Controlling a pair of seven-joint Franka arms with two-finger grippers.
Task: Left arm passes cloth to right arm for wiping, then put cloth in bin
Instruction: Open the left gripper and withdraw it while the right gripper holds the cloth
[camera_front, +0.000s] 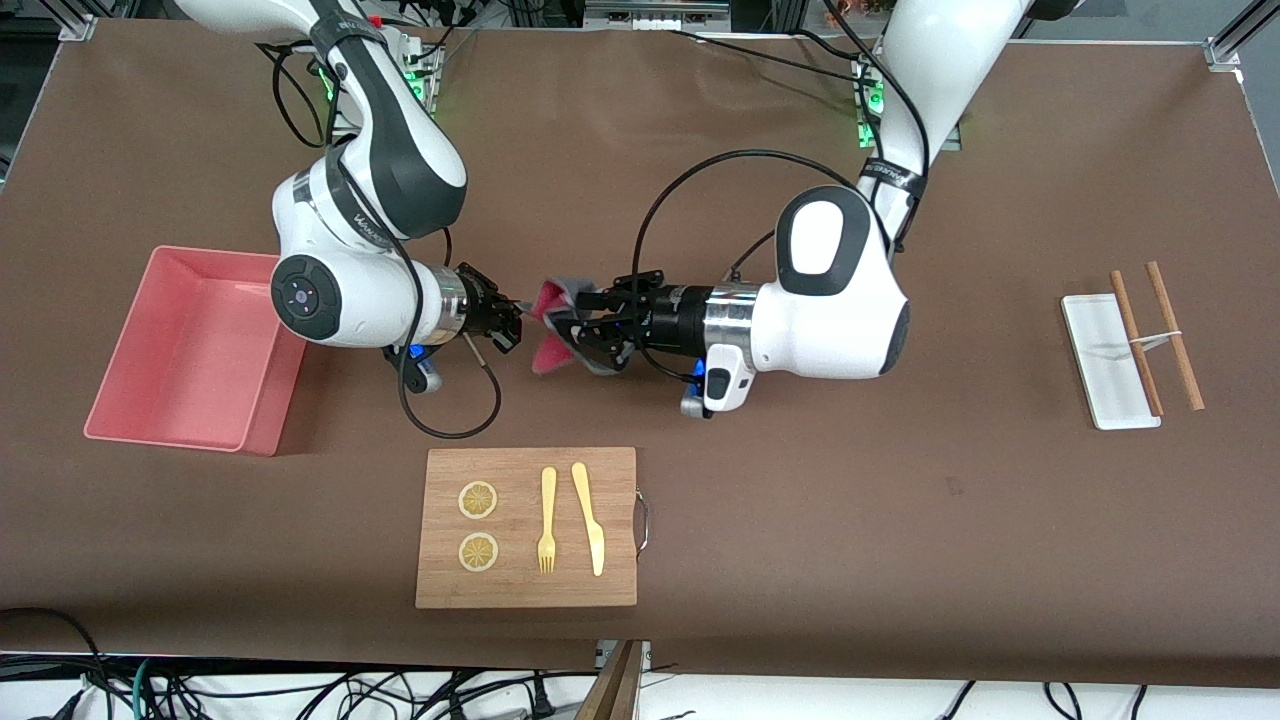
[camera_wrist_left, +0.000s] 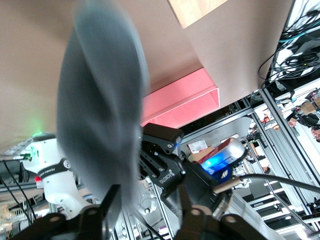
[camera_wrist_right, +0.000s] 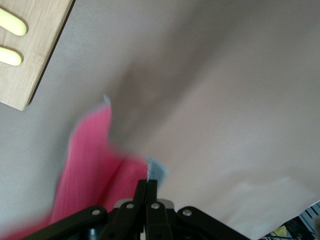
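Right gripper (camera_front: 522, 312) jaws pinch cloth (camera_front: 556, 330) edge above table (camera_front: 800, 500).

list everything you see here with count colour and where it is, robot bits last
cloth: one, grey and pink, in the air between the two grippers
bin: one, pink, at the right arm's end of the table
cutting board: one, wooden, nearer the front camera than the cloth
lemon slices: two, yellow, on the board
fork: one, yellow, on the board
knife: one, yellow, beside the fork
tray: one, white, at the left arm's end of the table
sticks: two, brown, side by side at the tray's edge
right gripper: fingers shut on the cloth's edge
left gripper: black, at the cloth
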